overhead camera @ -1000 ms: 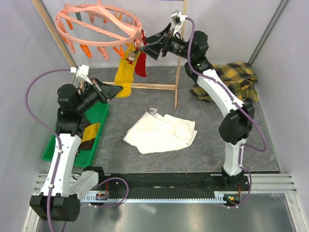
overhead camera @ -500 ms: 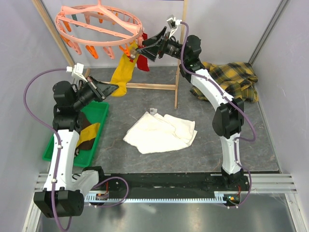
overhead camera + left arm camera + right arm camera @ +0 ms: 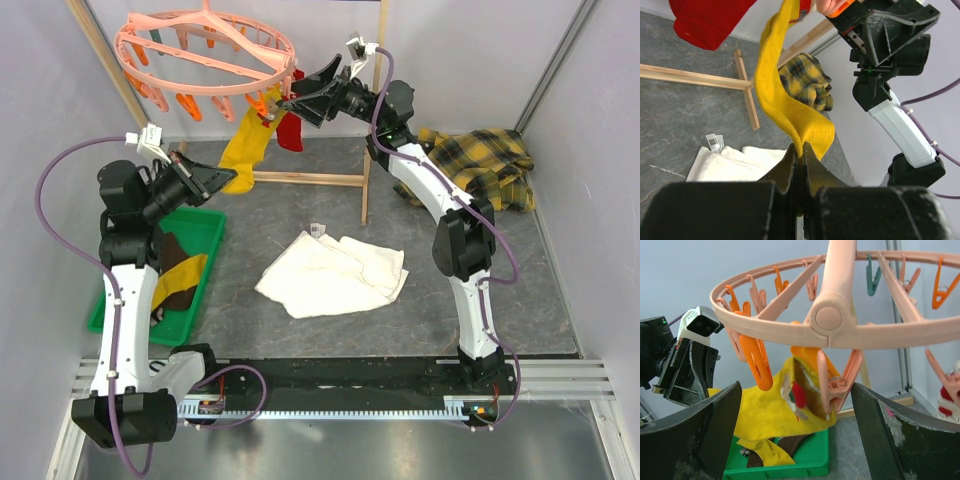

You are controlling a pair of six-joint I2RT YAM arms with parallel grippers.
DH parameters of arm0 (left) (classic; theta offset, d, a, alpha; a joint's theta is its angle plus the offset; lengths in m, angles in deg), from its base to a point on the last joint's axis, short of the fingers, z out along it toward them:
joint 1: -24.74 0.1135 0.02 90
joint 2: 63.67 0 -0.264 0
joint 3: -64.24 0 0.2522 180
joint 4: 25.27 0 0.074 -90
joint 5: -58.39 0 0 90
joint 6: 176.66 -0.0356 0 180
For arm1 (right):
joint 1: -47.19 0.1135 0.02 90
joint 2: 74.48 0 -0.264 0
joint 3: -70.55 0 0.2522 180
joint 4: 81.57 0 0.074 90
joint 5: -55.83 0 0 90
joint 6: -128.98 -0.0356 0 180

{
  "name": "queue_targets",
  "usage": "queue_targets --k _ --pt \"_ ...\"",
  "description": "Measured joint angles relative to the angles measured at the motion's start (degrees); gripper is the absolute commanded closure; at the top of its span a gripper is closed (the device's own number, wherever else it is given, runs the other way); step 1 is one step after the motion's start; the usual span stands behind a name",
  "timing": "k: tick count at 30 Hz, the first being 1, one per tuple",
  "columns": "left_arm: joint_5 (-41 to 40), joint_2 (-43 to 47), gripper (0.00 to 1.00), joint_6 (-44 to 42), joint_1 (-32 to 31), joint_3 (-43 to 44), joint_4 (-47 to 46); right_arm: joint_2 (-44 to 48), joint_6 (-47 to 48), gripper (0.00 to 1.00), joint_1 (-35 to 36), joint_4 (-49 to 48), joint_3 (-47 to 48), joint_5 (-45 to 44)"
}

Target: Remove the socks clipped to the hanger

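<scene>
Left gripper point(image 3: 232, 181) has pulled toward 9 o'clock, clamped on yellow sock point(image 3: 245, 148); red sock point(image 3: 290, 132) beside it, two clipped; right gripper point(image 3: 296, 92) spread wide at 3 o'clock of hanger point(image 3: 900, 335).

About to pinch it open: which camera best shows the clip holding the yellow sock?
Right wrist view: the clip sits close up and centred under the hanger rim, pinching the top of the yellow sock. The top view shows it tiny. The left wrist view shows mostly sock, the clip cut off at the frame's top.
</scene>
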Motion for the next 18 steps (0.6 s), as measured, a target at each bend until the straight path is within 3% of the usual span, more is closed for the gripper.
queue_targets --k 12,18 --pt "-0.55 0.0 0.98 -0.09 0.9 1.05 1.88 -2.84 0.35 0.02 0.02 -0.28 6.82 0.0" --pt "-0.52 -0.02 0.98 -0.09 1.14 1.36 2.01 -3.85 1.7 0.14 0.13 1.46 6.93 -0.63"
